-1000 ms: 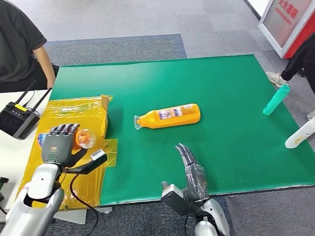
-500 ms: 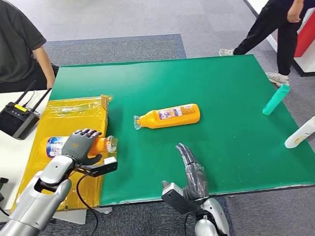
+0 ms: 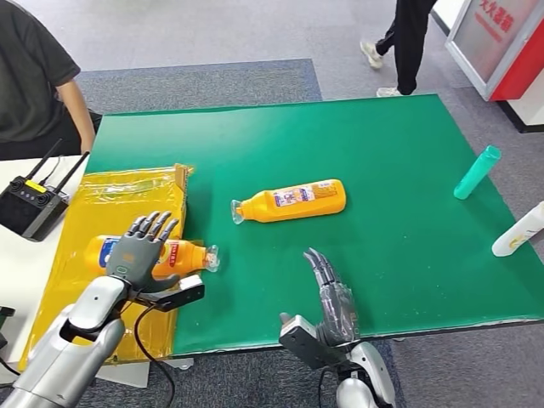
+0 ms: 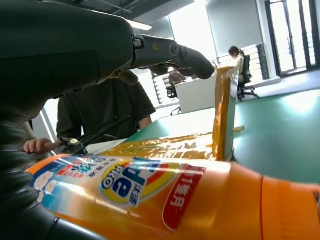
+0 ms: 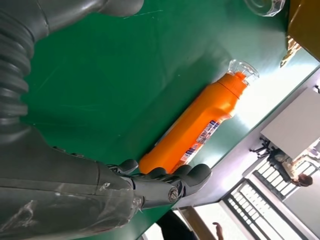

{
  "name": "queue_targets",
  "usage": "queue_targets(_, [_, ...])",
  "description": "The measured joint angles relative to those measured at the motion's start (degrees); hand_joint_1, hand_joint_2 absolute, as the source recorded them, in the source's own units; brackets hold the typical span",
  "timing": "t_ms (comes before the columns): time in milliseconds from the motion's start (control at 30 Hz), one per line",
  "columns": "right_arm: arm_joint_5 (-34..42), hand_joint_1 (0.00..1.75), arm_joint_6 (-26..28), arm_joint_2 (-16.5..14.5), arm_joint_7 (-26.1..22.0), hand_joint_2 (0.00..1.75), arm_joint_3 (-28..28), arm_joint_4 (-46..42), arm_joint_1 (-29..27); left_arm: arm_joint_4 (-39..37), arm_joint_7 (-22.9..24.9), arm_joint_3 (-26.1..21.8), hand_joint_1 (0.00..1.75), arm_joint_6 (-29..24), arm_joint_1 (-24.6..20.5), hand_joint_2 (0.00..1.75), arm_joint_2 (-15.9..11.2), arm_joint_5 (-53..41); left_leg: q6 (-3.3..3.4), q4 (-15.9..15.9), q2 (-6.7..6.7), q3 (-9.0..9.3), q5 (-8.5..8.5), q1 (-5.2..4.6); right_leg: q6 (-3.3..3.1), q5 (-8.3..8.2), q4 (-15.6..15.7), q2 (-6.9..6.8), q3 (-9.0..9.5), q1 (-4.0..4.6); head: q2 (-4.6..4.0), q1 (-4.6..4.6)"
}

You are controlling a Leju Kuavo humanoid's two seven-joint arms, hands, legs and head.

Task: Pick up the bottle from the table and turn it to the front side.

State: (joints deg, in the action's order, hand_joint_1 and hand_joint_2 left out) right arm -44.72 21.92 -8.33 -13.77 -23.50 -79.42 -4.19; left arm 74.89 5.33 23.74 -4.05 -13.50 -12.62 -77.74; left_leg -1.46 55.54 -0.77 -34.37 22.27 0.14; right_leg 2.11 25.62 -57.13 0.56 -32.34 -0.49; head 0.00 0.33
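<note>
An orange bottle (image 3: 183,256) with a clear cap lies on its side across the edge of the yellow sheet (image 3: 121,191), cap pointing right onto the green table (image 3: 398,255). My left hand (image 3: 136,255) sits over its label end with fingers (image 4: 170,50) straightened and spread above the bottle (image 4: 151,195), a gap showing between them. A second orange bottle (image 3: 291,201) lies mid-table, cap to the left. My right hand (image 3: 331,297) rests open near the front edge, short of that bottle (image 5: 192,135), its fingers (image 5: 170,185) extended and holding nothing.
A teal bottle (image 3: 478,172) and a white bottle (image 3: 519,229) lie at the table's right edge. A black controller (image 3: 32,204) sits on the white side table at left. One person (image 3: 32,76) sits at far left; another person's legs (image 3: 410,38) stand beyond the far edge.
My left hand carried the orange bottle rightward, laid it on its side and straightened its fingers off it. The person at the back walked left. My right hand stayed put.
</note>
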Motion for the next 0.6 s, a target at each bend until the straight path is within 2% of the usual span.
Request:
queue_targets(100, [0.0, 0.0, 0.0, 0.0, 0.0, 1.75, 0.0, 0.0, -0.1, 2.4, -0.7, -1.3, 0.0, -3.4, 1.6, 1.75, 0.8, 1.2, 0.0, 0.0, 0.0, 0.0, 0.0, 0.0, 0.0, 0.0, 0.0, 0.0, 0.0, 0.0, 0.0, 0.0])
queue_targets(167, [0.0, 0.0, 0.0, 0.0, 0.0, 1.75, 0.0, 0.0, -0.2, 4.9, -3.3, -2.6, 0.0, -6.0, 3.4, 1.75, 1.8, 4.8, 0.02, 0.0, 0.0, 0.0, 0.02, 0.0, 0.0, 0.0, 0.0, 0.0, 0.01, -0.01, 0.0, 0.0])
queue_targets(300, [1.4, 0.0, 0.1, 0.0, -1.3, 1.75, 0.1, 0.0, -0.7, 10.8, -15.2, -6.1, 0.0, -8.4, 8.8, 1.75, 4.1, 19.5, 0.05, 0.0, 0.01, -0.01, 0.08, -0.01, -0.01, 0.04, 0.0, 0.0, 0.0, -0.01, 0.0, 0.01])
queue_targets(433, [4.2, 0.0, 0.3, 0.0, -3.7, 1.75, 0.1, 0.0, -0.8, 13.5, -28.3, -9.4, 0.0, -6.4, 14.2, 1.75, 6.3, 33.1, 0.04, 0.0, 0.01, 0.0, 0.12, -0.01, -0.05, 0.07, 0.0, 0.0, 0.0, -0.01, 0.0, 0.0])
queue_targets(567, [7.0, 0.0, 0.9, 0.1, -5.6, 1.75, -0.2, -0.2, -0.9, 13.5, -38.6, -12.1, 0.0, -3.8, 18.7, 1.75, 8.8, 43.4, 0.04, 0.0, 0.01, 0.0, 0.11, -0.01, -0.07, 0.09, 0.0, -0.01, -0.01, 0.0, 0.0, 0.01])
queue_targets(600, [7.4, 0.0, 1.0, 0.2, -5.8, 1.75, -0.3, -0.2, -1.0, 13.5, -39.9, -12.4, 0.0, -3.4, 19.2, 1.75, 9.2, 44.9, 0.04, 0.0, 0.01, 0.0, 0.11, -0.01, -0.07, 0.09, 0.0, -0.01, 0.0, 0.0, 0.0, 0.01])
